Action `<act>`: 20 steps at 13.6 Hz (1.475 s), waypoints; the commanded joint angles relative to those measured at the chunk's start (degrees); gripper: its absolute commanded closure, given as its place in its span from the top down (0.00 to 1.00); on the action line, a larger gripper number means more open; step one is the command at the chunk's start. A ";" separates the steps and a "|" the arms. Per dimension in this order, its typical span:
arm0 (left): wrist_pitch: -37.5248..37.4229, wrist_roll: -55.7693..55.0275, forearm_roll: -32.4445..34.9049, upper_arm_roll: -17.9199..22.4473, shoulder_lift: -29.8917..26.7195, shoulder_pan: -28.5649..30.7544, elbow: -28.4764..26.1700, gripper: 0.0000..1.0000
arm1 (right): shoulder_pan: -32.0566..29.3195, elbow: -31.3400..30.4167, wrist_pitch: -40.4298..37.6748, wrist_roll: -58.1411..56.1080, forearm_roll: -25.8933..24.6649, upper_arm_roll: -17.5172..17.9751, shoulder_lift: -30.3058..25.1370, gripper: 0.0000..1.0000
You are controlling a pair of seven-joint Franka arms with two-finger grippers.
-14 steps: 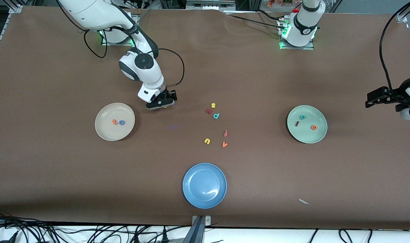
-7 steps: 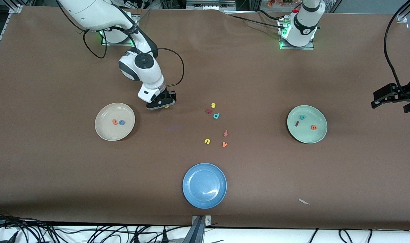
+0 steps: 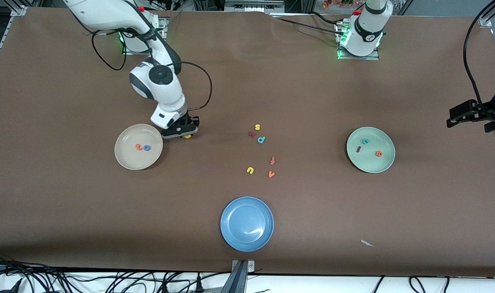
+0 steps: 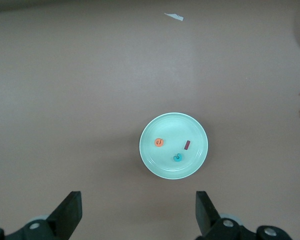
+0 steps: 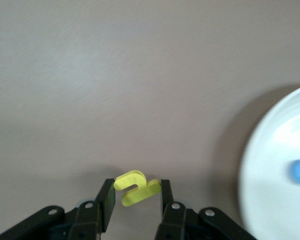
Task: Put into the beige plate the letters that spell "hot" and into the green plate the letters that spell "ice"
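My right gripper (image 3: 184, 134) is shut on the yellow h (image 3: 187, 137), just above the table beside the beige plate (image 3: 127, 156). In the right wrist view the h (image 5: 137, 188) sits pinched between the fingertips, with the plate's rim (image 5: 255, 165) close by. The orange t (image 3: 139, 147) and blue o (image 3: 147, 148) lie in the beige plate. The green plate (image 3: 373, 165) holds the dark red i (image 3: 358, 149), teal c (image 3: 365, 141) and orange e (image 3: 378, 154). My left gripper (image 3: 461, 116) waits open at the left arm's end of the table, near the green plate (image 4: 155, 160).
Loose letters lie mid-table: yellow s (image 3: 257, 127), a dark red letter (image 3: 252, 134), teal p (image 3: 261, 140), pink f (image 3: 272, 160), yellow u (image 3: 250, 170), orange v (image 3: 271, 174). A blue plate (image 3: 246, 223) sits nearer the camera. A white scrap (image 3: 367, 243) lies near the front edge.
My right gripper closed on the yellow h and carried it toward the beige plate. The left arm barely moved.
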 commanded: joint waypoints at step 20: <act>-3.18 -2.54 -4.28 -0.15 0.91 0.65 3.79 1.00 | -13.11 -2.16 -15.10 -19.62 15.72 3.18 -13.64 1.00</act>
